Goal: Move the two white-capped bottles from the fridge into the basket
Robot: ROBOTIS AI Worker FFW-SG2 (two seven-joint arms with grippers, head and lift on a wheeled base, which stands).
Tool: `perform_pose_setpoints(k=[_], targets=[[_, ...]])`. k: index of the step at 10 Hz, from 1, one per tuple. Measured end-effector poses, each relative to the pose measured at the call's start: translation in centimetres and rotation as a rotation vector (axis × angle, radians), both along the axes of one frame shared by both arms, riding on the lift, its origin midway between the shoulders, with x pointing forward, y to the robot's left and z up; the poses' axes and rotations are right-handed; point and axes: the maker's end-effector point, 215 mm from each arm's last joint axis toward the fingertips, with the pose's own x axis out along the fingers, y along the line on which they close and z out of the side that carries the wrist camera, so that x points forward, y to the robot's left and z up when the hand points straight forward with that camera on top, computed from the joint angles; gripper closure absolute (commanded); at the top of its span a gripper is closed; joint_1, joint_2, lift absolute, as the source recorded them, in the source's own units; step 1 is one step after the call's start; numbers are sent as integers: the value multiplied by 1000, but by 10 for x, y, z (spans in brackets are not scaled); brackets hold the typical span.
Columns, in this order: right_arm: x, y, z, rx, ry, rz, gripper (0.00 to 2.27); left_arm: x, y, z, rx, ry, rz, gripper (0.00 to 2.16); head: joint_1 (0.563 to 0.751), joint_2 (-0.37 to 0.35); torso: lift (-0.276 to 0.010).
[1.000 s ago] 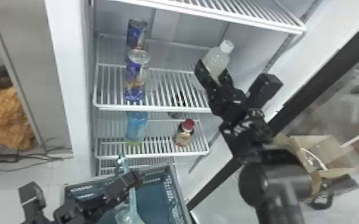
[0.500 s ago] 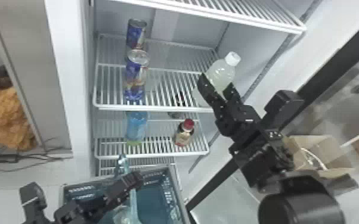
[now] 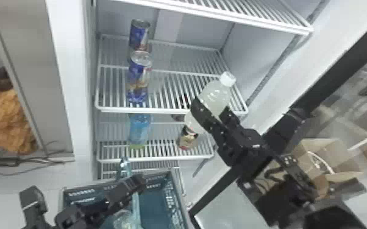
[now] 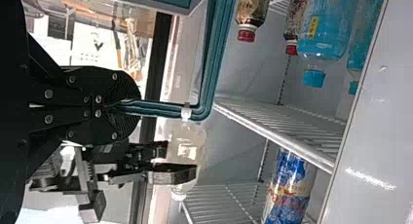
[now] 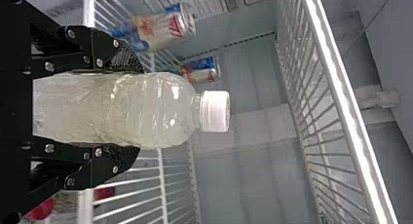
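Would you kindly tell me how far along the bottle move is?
Possibly done: a clear object in the basket may be one bottle, though I cannot tell. In hand: a white-capped bottle in the right end effector; the left end effector grips the basket's handle. Remaining: lowering that bottle in.

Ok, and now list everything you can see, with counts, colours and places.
Fridge: 1, white, ahead
Shelves: at least 4, white, in fridge
Cans: 2, blue and silver, left on shelf
Blue bottles: 2, shelf below cans
Red-capped bottles: 2, dark, same shelf
White-capped bottle: 1, cloudy, right of cans
Basket: 1, teal, before fridge
Clear item: 1, in basket, partly hidden
Box: 1, brown, far right
Cloth: orange, far left
Left hand: black, on basket handle
Right hand: black, around white-capped bottle
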Motion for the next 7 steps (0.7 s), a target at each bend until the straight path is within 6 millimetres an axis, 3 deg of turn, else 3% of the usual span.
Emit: perform_pose_setpoints(k=[2, 7], targets=[[-31, 14, -14, -10, 95, 48, 728, 1, 1, 0, 1, -1, 1, 1184, 695, -350, 0], [-89, 35, -76, -31, 369, 162, 730, 0, 1, -1, 6, -1, 2, 1184, 695, -350, 0]])
